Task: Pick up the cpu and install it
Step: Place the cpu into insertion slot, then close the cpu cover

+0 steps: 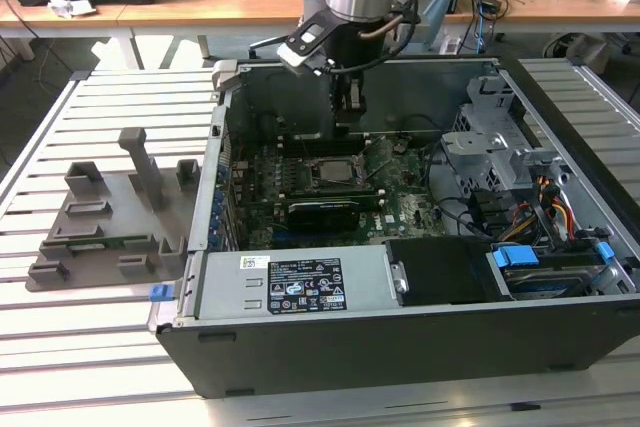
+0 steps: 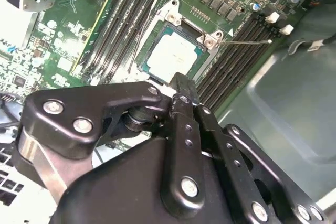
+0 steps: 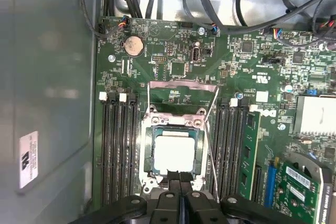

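the small flat square cpu with the silvery-grey top plate (image 3: 176, 150) (image 2: 173, 56) lies flat inside the dark square socket frame (image 3: 148, 153) on the green motherboard (image 3: 252, 77), level with the board and not lifted. in the exterior view the cpu (image 1: 333, 169) sits near the middle of the open black and grey computer case (image 1: 400, 347).

the black metal pincer (image 3: 180, 176) (image 2: 181, 83) hangs just over one edge of the cpu. its two fingers are clenched against each other, with a thin seam between them and nothing gripped. whether the tips touch the chip cannot be told. in the exterior view the pincer (image 1: 348, 117) reaches down into the case from the silver arm.

the socket's thin metal bracket (image 3: 182, 84) lies swung open beside the frame, and a thin wire lever (image 3: 212, 129) runs along one side. rows of black memory slots (image 3: 119, 150) flank the socket. the case rests on a grey slatted metal surface (image 1: 100, 347), with a grey moulded holder (image 1: 110, 217) on the exterior view's left.
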Robot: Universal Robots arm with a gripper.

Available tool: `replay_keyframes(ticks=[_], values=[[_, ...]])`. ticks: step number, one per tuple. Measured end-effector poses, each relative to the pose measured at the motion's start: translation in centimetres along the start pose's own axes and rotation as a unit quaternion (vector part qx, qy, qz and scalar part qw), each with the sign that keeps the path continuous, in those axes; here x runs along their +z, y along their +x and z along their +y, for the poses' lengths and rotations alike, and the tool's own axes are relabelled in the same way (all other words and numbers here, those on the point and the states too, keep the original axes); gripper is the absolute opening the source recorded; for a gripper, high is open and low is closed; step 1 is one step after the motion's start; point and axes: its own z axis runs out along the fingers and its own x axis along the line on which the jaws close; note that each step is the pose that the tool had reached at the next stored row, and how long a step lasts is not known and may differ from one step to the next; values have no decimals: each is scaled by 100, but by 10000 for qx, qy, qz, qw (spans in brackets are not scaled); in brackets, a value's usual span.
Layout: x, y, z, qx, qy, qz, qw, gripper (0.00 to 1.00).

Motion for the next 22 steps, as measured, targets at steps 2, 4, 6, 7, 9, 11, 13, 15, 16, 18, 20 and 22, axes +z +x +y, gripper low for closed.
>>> replay_keyframes(ticks=[2, 4, 6, 7, 9, 11, 13, 15, 16, 18, 20, 22], values=[[-79, -2, -6, 0, 1, -1, 10000, 11], [-169, -3, -13, 0, 0, 0, 10000, 11], [-213, -4, -17, 0, 1, -1, 10000, 11], [-234, -5, -19, 0, 1, -1, 10000, 11], [-237, -5, -19, 0, 0, 1, 10000, 11], [-239, -5, -19, 0, 0, 0, 10000, 11], [-240, -5, -19, 0, 0, 0, 10000, 11], [-241, -5, -19, 0, 1, 0, 10000, 11], [-241, -5, -19, 0, 0, 0, 10000, 11], [-242, -5, -19, 0, 0, 0, 10000, 11], [-243, -5, -19, 0, 0, 0, 10000, 11], [-244, -5, -19, 0, 0, 0, 10000, 11]])
